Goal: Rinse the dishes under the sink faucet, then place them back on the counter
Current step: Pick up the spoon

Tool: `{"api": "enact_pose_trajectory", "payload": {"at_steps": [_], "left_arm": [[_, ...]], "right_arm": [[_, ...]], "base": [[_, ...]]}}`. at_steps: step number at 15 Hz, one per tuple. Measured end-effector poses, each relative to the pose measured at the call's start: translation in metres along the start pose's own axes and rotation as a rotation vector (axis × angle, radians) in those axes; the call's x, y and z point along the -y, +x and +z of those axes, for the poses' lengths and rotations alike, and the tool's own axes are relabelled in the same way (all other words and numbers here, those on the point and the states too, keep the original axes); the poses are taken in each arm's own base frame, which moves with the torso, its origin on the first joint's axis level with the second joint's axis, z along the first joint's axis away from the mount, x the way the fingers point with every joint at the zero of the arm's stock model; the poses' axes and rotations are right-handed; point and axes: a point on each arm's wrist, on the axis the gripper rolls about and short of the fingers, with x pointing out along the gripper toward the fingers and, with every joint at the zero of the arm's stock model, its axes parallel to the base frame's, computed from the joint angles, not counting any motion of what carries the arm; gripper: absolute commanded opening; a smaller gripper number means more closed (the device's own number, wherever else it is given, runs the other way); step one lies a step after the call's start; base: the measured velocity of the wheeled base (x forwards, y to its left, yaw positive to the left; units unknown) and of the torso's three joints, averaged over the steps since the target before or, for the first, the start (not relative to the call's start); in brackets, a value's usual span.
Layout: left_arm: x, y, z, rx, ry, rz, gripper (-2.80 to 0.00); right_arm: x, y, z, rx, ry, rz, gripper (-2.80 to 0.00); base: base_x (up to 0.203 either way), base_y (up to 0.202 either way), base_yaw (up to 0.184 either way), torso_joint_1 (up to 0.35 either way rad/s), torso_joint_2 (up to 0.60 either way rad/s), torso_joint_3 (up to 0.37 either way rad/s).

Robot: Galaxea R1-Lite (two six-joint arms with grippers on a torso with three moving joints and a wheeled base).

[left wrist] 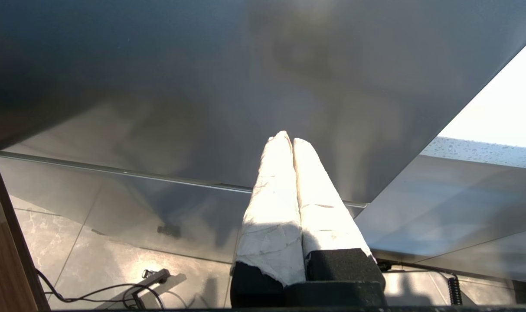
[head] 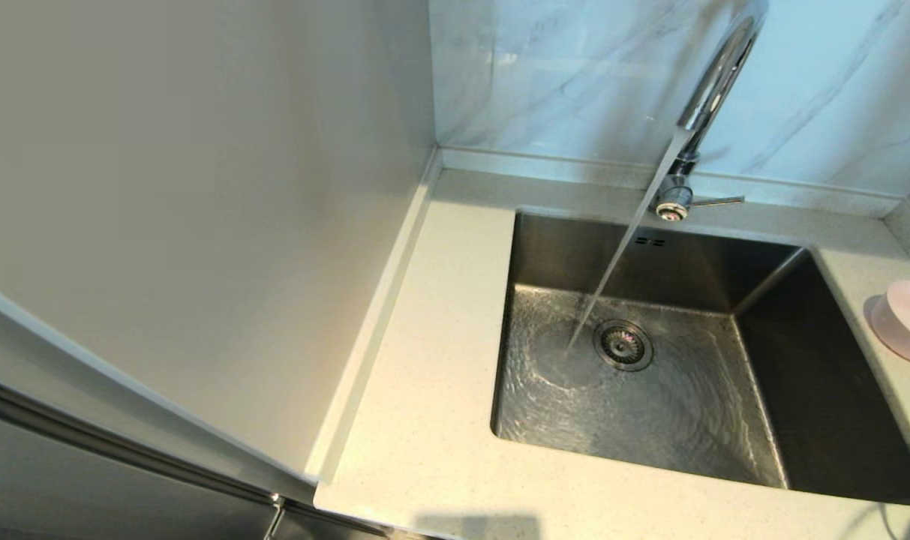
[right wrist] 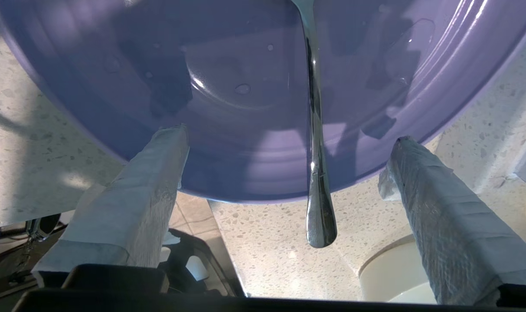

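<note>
The chrome faucet (head: 713,82) is running, and its stream (head: 620,255) lands beside the drain strainer (head: 623,345) in the steel sink (head: 800,390). The pale pink bowl (head: 908,319) stands on the counter (head: 424,420) right of the sink. In the right wrist view the lilac plate (right wrist: 245,86) fills the frame over the speckled counter (right wrist: 267,242). A shiny metal utensil handle (right wrist: 320,216) sticks out past the plate's near rim. My right gripper (right wrist: 286,138) is open, one finger on each side of that handle. The white dish (right wrist: 393,277) shows beside it. My left gripper (left wrist: 287,139) is shut and holds nothing.
A tall grey cabinet side (head: 199,225) rises left of the counter, with a marbled wall (head: 575,75) behind the sink. The left gripper hangs low beside a grey panel (left wrist: 202,86), over a tiled floor with cables (left wrist: 106,290). Neither arm shows in the head view.
</note>
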Motion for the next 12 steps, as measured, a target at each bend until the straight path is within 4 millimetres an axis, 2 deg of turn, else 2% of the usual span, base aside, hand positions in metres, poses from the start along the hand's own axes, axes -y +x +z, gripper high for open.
{"api": "enact_pose_trajectory", "payload": {"at_steps": [7,8,12], "left_arm": [[0.000,0.000,0.000,0.001,0.000,0.000,-2.80],[0.000,0.000,0.000,0.000,0.000,0.000,-2.80],[0.000,0.000,0.000,0.000,0.000,0.000,-2.80]], "right_arm": [[0.003,0.010,0.007,0.008,-0.007,0.002,0.00],[0.003,0.010,0.007,0.005,-0.007,0.004,-2.80],[0.004,0.013,0.009,-0.001,-0.005,0.009,-2.80]], "base": [[0.000,0.000,0.000,0.000,0.00,0.000],[0.000,0.000,0.000,0.000,0.00,0.000],[0.000,0.000,0.000,0.000,0.00,0.000]]}}
